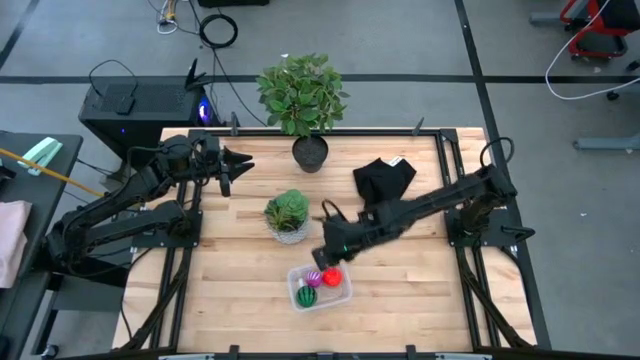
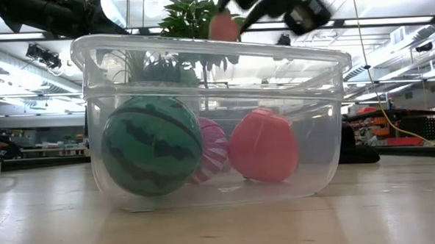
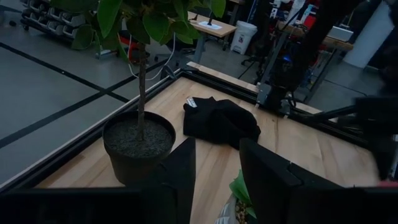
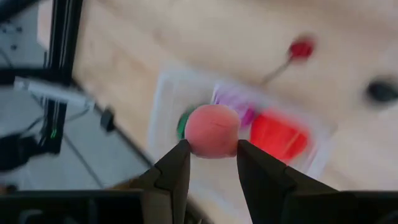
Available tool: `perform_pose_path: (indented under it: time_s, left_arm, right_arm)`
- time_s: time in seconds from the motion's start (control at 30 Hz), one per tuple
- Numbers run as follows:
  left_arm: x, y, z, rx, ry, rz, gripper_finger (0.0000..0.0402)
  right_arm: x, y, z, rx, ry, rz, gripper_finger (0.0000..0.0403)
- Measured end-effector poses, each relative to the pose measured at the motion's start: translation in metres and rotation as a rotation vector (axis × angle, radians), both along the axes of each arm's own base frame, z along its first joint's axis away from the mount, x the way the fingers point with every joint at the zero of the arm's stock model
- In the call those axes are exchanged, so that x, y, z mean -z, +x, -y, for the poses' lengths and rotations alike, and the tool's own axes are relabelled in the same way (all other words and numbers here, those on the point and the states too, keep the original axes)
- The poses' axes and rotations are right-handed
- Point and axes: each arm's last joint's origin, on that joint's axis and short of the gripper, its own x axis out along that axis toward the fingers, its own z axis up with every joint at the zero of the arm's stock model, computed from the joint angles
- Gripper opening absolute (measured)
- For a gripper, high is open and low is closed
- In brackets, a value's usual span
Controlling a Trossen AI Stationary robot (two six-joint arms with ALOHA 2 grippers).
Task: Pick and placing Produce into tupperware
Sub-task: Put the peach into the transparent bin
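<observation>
The clear tupperware (image 1: 296, 275) stands near the table's front edge. Inside it lie a green striped ball (image 2: 151, 145), a purple piece (image 2: 213, 148) and a red piece (image 2: 264, 146), all resting on its floor. My right gripper (image 1: 330, 247) hangs just above the tub's far side, shut on a round pink-red piece (image 4: 212, 129), which also shows over the tub's rim in the low view (image 2: 224, 26). A small red piece (image 4: 301, 48) lies on the wood beyond the tub. My left gripper (image 3: 216, 168) stays at the far left by the tall plant, open, with nothing between its fingers. My right gripper pinches the pink-red piece between its two fingers (image 4: 177, 163), one on each opposite side of the ball (image 4: 193, 146). The fingers slant down from above. The piece is lifted clear, over the tub's rim (image 2: 199, 49).
A tall potted plant in a dark pot (image 1: 308, 152) stands at the far edge, and a small leafy plant in a white pot (image 1: 288, 218) stands mid-table, just beyond the tub. A black cloth (image 1: 385, 178) lies at the far right. A black metal frame edges the table.
</observation>
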Motion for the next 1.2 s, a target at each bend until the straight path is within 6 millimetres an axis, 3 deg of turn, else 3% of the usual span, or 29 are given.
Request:
perform_pose_path:
  time_s: [0.13, 0.3, 0.43, 0.67, 1.2]
  left_arm:
    - [0.000, 0.000, 0.000, 0.000, 0.000, 0.000, 0.0128]
    - [0.000, 0.000, 0.000, 0.000, 0.000, 0.000, 0.0130]
    - [0.000, 0.000, 0.000, 0.000, 0.000, 0.000, 0.0134]
    - [0.000, 0.000, 0.000, 0.000, -0.006, -0.003, 0.0130]
    - [0.002, 0.000, 0.000, 0.000, -0.011, -0.014, 0.0134]
  right_arm:
    - [0.000, -0.010, -0.030, -0.029, 0.039, -0.010, 0.0132]
    - [0.000, -0.019, -0.050, -0.084, 0.016, -0.007, 0.0132]
    - [0.002, -0.023, -0.055, -0.161, -0.032, -0.011, 0.0132]
    - [0.025, -0.018, -0.060, -0.250, -0.038, -0.048, 0.0132]
    - [0.052, -0.009, -0.065, -0.258, -0.022, -0.110, 0.0132]
